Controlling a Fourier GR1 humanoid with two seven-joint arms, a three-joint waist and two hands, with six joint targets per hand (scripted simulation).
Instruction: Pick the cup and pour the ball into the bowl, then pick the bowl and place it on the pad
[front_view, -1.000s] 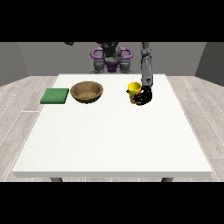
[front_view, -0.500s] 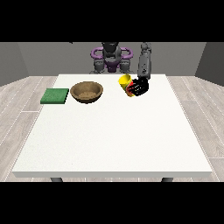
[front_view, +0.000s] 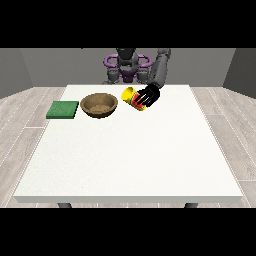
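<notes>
The yellow cup (front_view: 131, 97), judged light and rigid, is grasped round its body by the robot hand (front_view: 147, 97), tipped leftward near the bowl (front_view: 99, 105).

I see a large white table (front_view: 130, 160) filling the middle of my view. Pale wood-plank flooring (front_view: 20, 120) spreads at three and nine o'clock, and grey walls (front_view: 50, 65) stand toward twelve.

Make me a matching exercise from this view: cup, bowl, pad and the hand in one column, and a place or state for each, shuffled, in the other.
1. cup
2. bowl
3. pad
4. hand at the view's right

a. green, flat, nearest the table's left edge
b. brown, between the other two things
c. yellow, tipped towards the bowl
d. black, wrapped round the cup

Pairs: 1-c, 2-b, 3-a, 4-d
</notes>
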